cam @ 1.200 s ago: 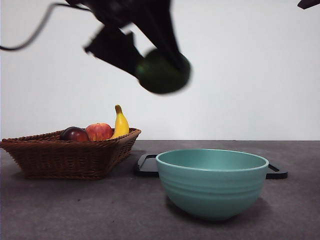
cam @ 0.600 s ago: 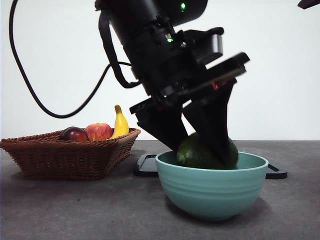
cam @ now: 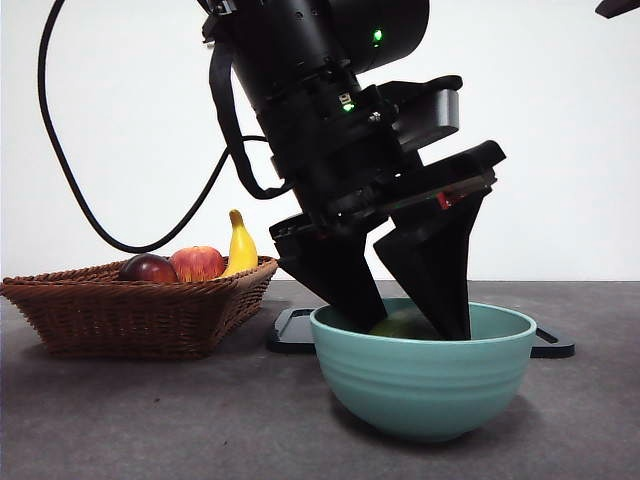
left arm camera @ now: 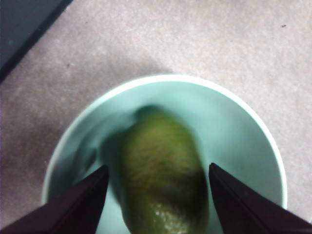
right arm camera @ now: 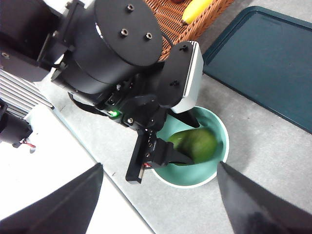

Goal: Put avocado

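Lighting's flat and bright on my end, white wall nearly washed out. The pale teal ceramic bowl throws only a soft shadow on the grey tabletop. Left wrist feed is smeared: the dull dark green avocado looks motion-blurred, bowl interior too.

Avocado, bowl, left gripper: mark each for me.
avocado (left arm camera: 163,170): left wrist view, middle of its skin.
bowl (cam: 425,385): front view, outer wall.
left gripper (left arm camera: 156,195): left wrist view, midway between its fingertips, open around the avocado.
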`<state>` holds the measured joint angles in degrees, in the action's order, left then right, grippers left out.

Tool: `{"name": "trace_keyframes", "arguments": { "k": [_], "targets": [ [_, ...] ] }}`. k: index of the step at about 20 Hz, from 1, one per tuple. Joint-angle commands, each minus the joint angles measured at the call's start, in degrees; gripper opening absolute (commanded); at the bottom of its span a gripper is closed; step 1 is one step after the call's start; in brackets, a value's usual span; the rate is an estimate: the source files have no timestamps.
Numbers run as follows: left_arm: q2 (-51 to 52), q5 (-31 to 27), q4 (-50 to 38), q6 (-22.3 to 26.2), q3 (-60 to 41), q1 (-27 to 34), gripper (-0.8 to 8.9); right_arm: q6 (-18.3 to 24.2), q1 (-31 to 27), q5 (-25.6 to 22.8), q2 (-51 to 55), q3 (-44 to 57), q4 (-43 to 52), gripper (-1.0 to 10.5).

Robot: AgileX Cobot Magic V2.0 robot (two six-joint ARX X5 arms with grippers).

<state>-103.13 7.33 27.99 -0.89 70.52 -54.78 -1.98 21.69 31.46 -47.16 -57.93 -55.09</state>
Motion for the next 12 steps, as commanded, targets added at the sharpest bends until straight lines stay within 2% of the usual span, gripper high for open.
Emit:
{"name": "trace_keyframes", "arguments": {
  "k": [1, 7, 12],
  "targets": [
    [-1.16, -0.09, -0.42, 0.66, 1.11, -0.94, 3.43, -0.61, 0.26, -0.02, -0.31, -1.11, 0.13, 3.7],
    [0.24, -0.07, 1.31, 0.57, 2.89, -1.09, 3.43, -0.59, 0.26, -0.04, -0.31, -1.11, 0.13, 3.7],
    [7.50, -0.07, 1.92, 0.22, 5.51, 0.72, 3.43, -0.57, 0.26, -0.04, -0.31, -1.11, 0.11, 3.7]
  ]
}}
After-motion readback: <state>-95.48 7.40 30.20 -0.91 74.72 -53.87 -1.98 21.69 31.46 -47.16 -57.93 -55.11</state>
